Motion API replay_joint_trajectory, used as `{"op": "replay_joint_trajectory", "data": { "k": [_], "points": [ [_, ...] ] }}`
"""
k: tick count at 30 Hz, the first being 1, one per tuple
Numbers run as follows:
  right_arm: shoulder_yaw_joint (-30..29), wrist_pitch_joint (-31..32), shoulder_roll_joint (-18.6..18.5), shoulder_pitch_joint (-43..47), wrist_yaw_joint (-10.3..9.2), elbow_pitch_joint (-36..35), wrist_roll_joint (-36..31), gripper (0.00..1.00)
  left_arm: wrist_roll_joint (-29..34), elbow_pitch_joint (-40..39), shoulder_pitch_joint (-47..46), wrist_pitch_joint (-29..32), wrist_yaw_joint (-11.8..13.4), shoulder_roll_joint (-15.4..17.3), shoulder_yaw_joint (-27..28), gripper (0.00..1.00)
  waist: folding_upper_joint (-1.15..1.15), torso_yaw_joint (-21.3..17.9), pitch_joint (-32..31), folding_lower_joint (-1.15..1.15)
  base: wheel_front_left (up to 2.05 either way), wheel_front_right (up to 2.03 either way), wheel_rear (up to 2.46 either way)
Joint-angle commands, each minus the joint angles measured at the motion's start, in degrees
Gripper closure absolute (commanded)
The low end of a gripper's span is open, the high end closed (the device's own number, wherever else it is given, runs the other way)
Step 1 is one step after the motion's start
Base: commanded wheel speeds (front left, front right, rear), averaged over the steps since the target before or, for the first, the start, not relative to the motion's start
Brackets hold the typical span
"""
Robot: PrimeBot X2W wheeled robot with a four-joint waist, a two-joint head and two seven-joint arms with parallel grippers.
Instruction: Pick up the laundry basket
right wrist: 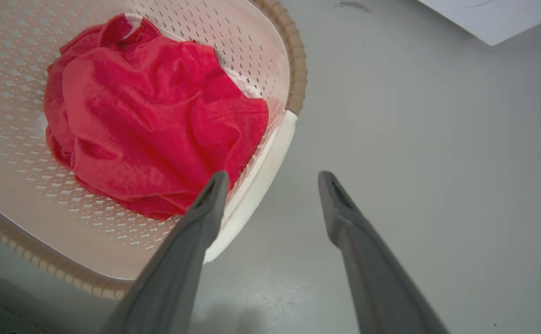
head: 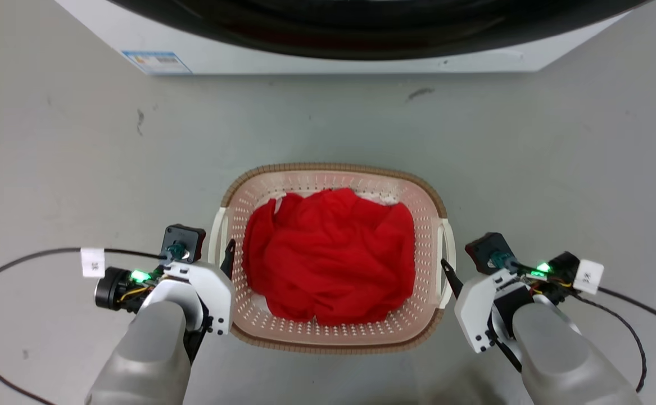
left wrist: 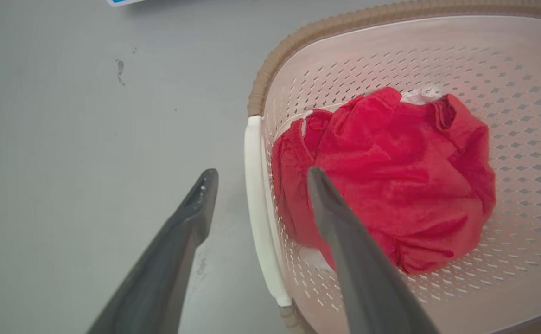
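The laundry basket is sitting on the grey floor, holding a red cloth (something white is peeking out underneath). The left gripper is gaping, straddling the basket's left handle. The right gripper is likewise spread across its right handle. A washing machine is standing beyond the basket.

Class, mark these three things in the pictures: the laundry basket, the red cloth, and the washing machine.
laundry basket (head: 333, 167): head view, on its brown far rim.
red cloth (head: 330, 259): head view, middle of the bundle.
washing machine (head: 238, 62): head view, on its white front panel.
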Motion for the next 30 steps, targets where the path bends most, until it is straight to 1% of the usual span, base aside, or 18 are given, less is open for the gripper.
{"op": "replay_joint_trajectory", "data": {
  "k": [1,7,13,21,29,30],
  "points": [
    [0.96,0.62,0.11,-1.60,-0.05,0.75,1.27,0.00,0.46,1.35,-1.66,-0.02,-0.15,0.34,-0.63,0.00,0.00,-0.11,2.02,-0.01,0.00,0.00,0.00],
    [4.70,3.60,0.09,-4.46,-0.04,3.21,5.39,0.00,0.40,4.58,-5.36,0.83,-0.22,-0.02,-2.30,0.00,0.00,0.22,5.81,-0.01,0.00,0.00,0.00],
    [6.66,4.89,0.09,-6.69,-0.05,4.39,7.26,0.00,0.09,5.65,-7.48,1.97,-0.23,-0.27,-3.55,0.00,0.00,0.30,8.91,-0.01,0.00,0.00,0.00],
    [7.57,5.49,0.09,-9.15,-0.04,5.59,8.40,0.00,-0.89,6.33,-9.42,3.31,-0.26,-0.72,-6.17,0.00,0.00,0.45,12.90,-0.01,0.00,0.00,0.00],
    [7.80,5.88,0.01,-10.58,-0.06,6.13,9.39,0.00,-2.01,6.62,-10.54,4.46,-0.27,-0.95,-8.68,0.00,0.00,0.65,14.86,-0.01,0.00,0.00,0.00],
    [8.00,5.89,0.02,-10.76,-0.06,6.18,9.39,0.47,-2.17,6.60,-10.80,4.58,-0.27,-0.96,-9.04,0.49,0.00,0.74,14.98,-0.01,0.00,0.00,0.00]
  ]
}}
